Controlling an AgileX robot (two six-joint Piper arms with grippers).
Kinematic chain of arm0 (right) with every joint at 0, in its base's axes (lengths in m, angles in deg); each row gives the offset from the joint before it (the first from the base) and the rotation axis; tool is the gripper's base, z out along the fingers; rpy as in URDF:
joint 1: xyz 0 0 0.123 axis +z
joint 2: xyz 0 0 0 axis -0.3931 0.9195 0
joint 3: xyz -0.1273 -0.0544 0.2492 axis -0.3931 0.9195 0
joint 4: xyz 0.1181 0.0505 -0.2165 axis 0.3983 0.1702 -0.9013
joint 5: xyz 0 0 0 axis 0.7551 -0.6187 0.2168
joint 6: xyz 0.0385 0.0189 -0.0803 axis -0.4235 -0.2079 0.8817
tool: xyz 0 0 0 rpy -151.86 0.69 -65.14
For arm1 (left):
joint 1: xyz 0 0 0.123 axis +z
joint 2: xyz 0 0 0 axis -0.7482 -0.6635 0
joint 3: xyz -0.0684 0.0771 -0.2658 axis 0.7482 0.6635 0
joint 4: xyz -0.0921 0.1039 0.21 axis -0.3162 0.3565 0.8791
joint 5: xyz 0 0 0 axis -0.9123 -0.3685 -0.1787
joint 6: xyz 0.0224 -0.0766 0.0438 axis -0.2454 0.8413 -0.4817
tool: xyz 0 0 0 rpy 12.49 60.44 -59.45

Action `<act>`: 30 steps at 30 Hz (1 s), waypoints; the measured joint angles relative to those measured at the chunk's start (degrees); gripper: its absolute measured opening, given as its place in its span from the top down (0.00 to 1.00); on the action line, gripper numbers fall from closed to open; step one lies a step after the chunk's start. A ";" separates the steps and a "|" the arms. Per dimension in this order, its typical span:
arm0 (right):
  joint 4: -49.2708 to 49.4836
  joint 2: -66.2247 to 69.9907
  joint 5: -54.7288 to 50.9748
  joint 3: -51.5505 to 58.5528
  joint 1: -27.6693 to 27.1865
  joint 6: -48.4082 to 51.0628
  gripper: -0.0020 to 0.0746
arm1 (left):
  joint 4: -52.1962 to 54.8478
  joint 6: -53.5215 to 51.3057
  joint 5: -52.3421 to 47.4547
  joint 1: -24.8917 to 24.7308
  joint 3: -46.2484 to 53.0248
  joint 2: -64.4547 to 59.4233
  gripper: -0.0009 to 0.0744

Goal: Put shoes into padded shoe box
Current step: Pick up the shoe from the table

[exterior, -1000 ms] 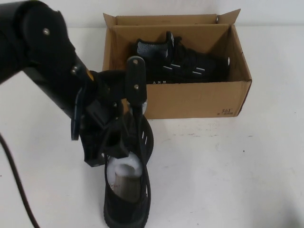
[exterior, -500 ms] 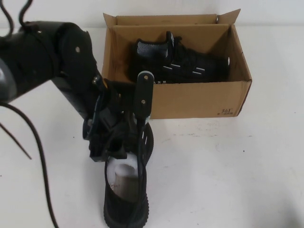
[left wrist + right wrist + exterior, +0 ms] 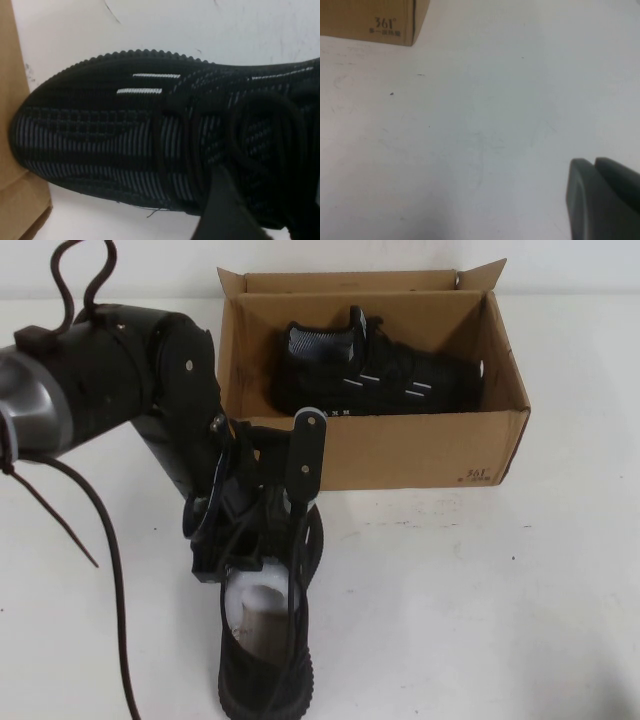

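Observation:
One black knit shoe [image 3: 385, 375] lies inside the brown cardboard shoe box [image 3: 400, 455]. The other shoe [image 3: 268, 640] lies on the table in front of the box, toe toward the box, with white stuffing in its opening. My left gripper [image 3: 272, 540] is down over this shoe's laced part and stands open astride it. In the left wrist view the shoe [image 3: 125, 130] fills the picture, its toe touching the box corner [image 3: 10, 165], and one dark finger [image 3: 220, 210] lies over the laces. My right gripper [image 3: 600, 200] is shut and empty, low over bare table.
The white table [image 3: 480, 590] stretches to the right of the shoe and in front of the box. The box's printed corner [image 3: 385, 22] shows in the right wrist view. A black cable [image 3: 100, 540] hangs from the left arm.
The left arm has swung and lowered over the shoe on the table. The shoe and the box have not moved.

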 joint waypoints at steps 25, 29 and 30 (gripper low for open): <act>0.00 0.00 0.00 0.00 0.00 0.00 0.98 | -1.96 3.69 -2.16 -0.47 0.00 -0.08 0.96; 0.00 0.00 0.00 0.00 0.00 0.00 0.98 | -1.37 8.78 -2.05 -1.48 0.00 1.70 0.98; 0.00 0.00 0.00 0.00 0.00 0.00 0.98 | -1.28 10.27 -2.16 -1.99 0.00 2.51 0.98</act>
